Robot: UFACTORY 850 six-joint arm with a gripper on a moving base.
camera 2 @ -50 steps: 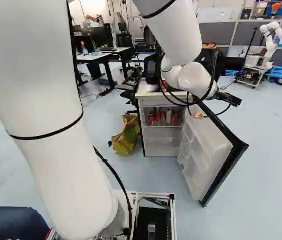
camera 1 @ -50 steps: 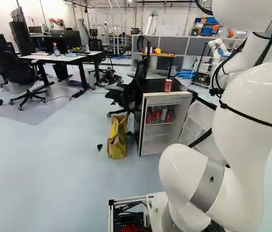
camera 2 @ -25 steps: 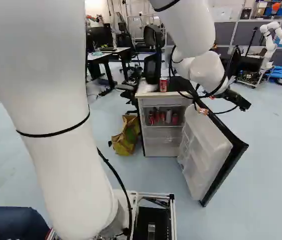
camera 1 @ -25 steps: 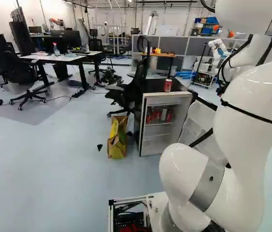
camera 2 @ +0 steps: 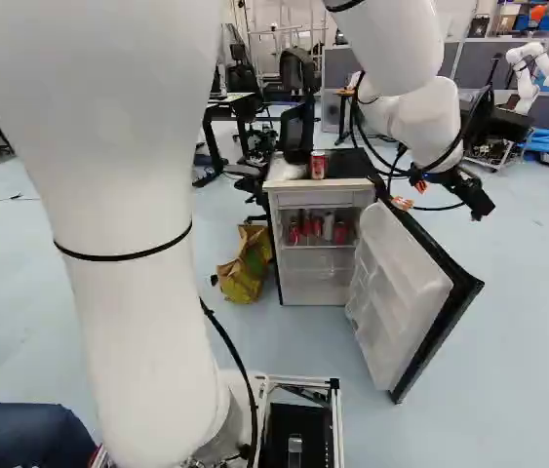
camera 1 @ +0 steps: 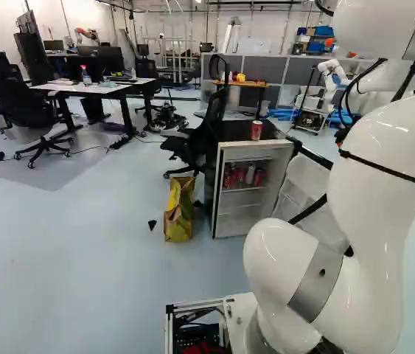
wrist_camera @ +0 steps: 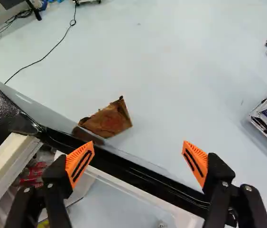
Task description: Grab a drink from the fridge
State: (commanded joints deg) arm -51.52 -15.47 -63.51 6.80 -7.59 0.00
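My gripper (camera 2: 411, 194) hangs above the open fridge door (camera 2: 399, 297) in the right base view. Seen from the wrist, the gripper (wrist_camera: 138, 149) has its orange-padded fingers wide apart, nothing gripped, with the door's black edge (wrist_camera: 124, 168) crossing beneath them. Several red cans and a silver one (camera 2: 329, 226) stand on a shelf inside the fridge (camera 2: 318, 283). Beside one finger, the wrist view shows part of those red cans (wrist_camera: 31, 175). One more red can (camera 1: 256, 130) stands upright on the fridge top.
A yellow-brown bag (camera 1: 179, 210) stands beside the fridge, with an office chair (camera 1: 203, 140) behind it. Brown paper (wrist_camera: 108, 119) lies on the floor beyond the door. Another robot (camera 2: 532, 73) stands at the back right. Desks are at the back left.
In the right base view my arm and gripper have swung right, over the fridge door, uncovering the can on top. The base, fridge and cans have stayed put.
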